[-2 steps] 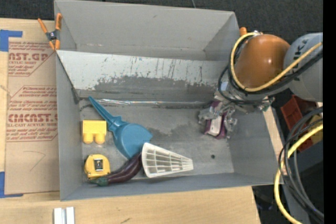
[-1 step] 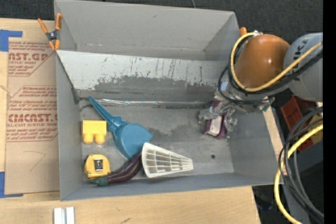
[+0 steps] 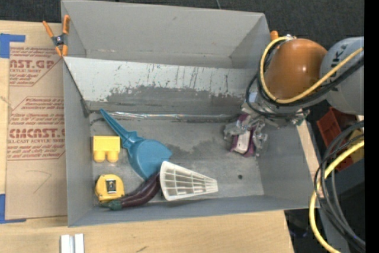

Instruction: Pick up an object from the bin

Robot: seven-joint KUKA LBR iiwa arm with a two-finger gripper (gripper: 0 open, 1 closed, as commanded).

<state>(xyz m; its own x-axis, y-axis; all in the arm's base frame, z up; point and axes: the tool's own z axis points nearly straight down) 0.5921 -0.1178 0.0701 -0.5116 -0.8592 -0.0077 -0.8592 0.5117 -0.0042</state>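
Observation:
My gripper (image 3: 244, 134) is low over the right side of the bin floor, under the orange dome of the wrist. A small purple and white object (image 3: 241, 144) sits between its fingers, which are closed against its sides. The object seems to rest on or just above the bin floor. The nearest other thing is a white ribbed cone-shaped basket (image 3: 186, 182), lying on its side to the lower left of the gripper.
At the bin's lower left lie a blue scoop (image 3: 142, 154), a yellow toy brick (image 3: 105, 148), a yellow tape measure (image 3: 109, 188) and a dark purple eggplant-like thing (image 3: 139, 194). The sloped back wall rises behind the gripper; the arm comes over the right rim.

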